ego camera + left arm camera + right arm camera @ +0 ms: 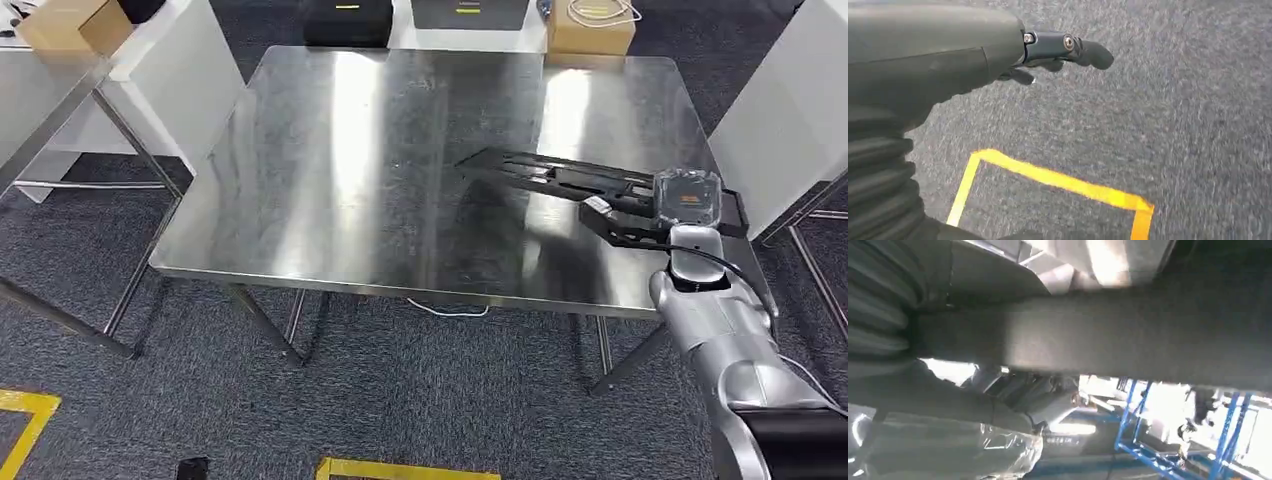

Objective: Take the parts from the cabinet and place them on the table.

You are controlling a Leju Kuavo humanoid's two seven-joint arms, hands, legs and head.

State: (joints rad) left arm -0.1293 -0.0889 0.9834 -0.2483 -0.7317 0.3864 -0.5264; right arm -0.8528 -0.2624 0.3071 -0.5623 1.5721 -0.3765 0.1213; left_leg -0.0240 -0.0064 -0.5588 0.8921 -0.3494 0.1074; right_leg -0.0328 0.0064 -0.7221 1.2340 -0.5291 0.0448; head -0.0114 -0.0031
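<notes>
A long, flat black part (540,175) lies low over the right side of the steel table (350,150), pointing toward its middle. My right hand (686,200) grips the part's near end, with the silver arm reaching in from the lower right. I cannot tell whether the part touches the tabletop. In the right wrist view the part (1128,340) runs as a dark bar right across the hand (963,405). My left hand (1048,55) hangs over grey carpet, holding nothing, thumb stretched out.
Black cases (347,22) and a cardboard box (590,30) sit beyond the table's far edge. Another steel table (40,90) with a box (70,25) stands at the left. A white panel (790,120) is close on the right. Yellow tape (400,468) marks the carpet.
</notes>
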